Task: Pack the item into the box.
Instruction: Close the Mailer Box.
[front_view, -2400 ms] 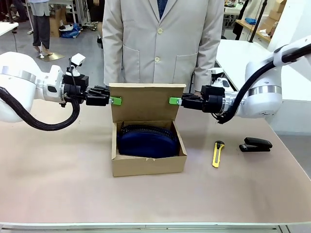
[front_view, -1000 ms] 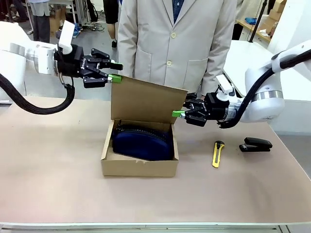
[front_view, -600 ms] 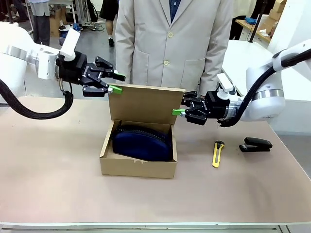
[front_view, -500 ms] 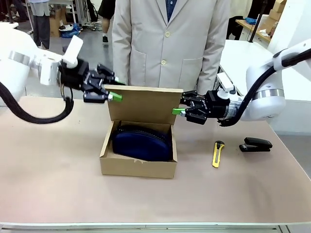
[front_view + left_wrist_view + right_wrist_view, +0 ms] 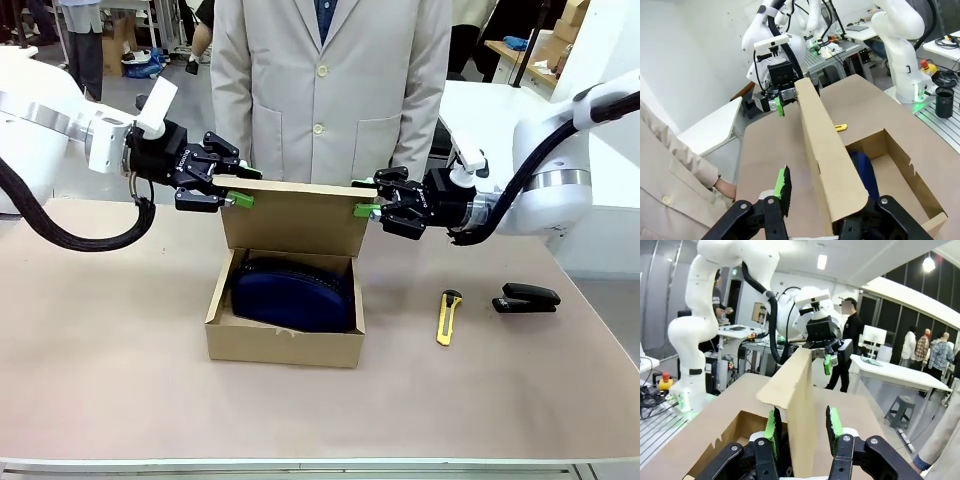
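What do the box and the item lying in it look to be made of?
The box: brown corrugated cardboard with a matte finish. The cut edge of its upright lid flap shows board thickness. The item: probably soft fabric, dark navy and dull, with a ribbed zip line along its rounded top. The weave is too small to tell.

The open top of the box (image 5: 283, 345) can be reached from above and from the near side, though its inside is almost filled by the navy pouch (image 5: 290, 292). The far side is blocked by the upright lid (image 5: 290, 215). Its upper corners are straddled by the left jaws and the right jaws, both spread, and a person (image 5: 320, 90) is stood close behind. Bare counter (image 5: 110, 380) is left free in front and to the left. The right side is partly taken by a yellow knife (image 5: 449, 316) and a black stapler (image 5: 525, 297).
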`<move>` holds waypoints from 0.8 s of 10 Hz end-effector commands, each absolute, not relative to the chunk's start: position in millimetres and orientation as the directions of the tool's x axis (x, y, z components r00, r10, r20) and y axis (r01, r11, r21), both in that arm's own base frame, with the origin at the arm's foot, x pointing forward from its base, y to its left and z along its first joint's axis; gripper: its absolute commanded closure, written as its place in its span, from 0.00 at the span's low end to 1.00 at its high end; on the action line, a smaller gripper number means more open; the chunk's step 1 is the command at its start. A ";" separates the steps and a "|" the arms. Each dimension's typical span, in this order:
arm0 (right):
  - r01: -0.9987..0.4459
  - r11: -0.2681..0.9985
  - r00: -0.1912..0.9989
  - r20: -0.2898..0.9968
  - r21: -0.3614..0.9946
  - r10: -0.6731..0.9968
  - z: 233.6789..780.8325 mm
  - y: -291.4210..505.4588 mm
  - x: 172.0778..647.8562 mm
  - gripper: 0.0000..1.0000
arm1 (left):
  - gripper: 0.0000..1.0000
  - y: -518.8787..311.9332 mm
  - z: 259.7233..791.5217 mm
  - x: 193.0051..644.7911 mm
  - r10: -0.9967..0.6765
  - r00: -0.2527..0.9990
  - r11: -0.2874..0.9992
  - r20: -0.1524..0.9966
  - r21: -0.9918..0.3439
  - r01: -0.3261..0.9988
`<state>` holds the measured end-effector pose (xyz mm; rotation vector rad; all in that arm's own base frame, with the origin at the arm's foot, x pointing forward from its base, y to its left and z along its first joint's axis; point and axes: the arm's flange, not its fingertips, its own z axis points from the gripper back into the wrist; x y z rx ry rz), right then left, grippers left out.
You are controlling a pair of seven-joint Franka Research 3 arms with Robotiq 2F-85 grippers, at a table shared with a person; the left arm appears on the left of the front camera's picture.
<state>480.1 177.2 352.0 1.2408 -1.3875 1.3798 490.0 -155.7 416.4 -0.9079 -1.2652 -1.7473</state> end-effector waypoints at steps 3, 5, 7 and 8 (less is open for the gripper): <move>-0.961 -0.127 -0.241 0.969 -0.245 -0.047 313.8 188.5 462.8 0.00 | 0.00 -142.3 330.5 468.2 -0.165 -0.494 -0.255 0.854 0.447 0.858; -0.959 -0.140 -0.244 0.970 -0.244 -0.022 315.6 187.6 461.5 0.00 | 0.00 -140.1 331.5 467.3 -0.187 -0.492 -0.263 0.850 0.439 0.859; -0.956 -0.164 -0.249 0.968 -0.242 0.019 316.8 186.1 459.3 0.00 | 0.00 -138.7 332.6 464.2 -0.215 -0.489 -0.289 0.846 0.423 0.859; -0.956 -0.181 -0.242 0.969 -0.232 0.037 317.6 182.8 459.3 0.00 | 0.00 -136.6 332.4 462.1 -0.224 -0.489 -0.311 0.843 0.413 0.856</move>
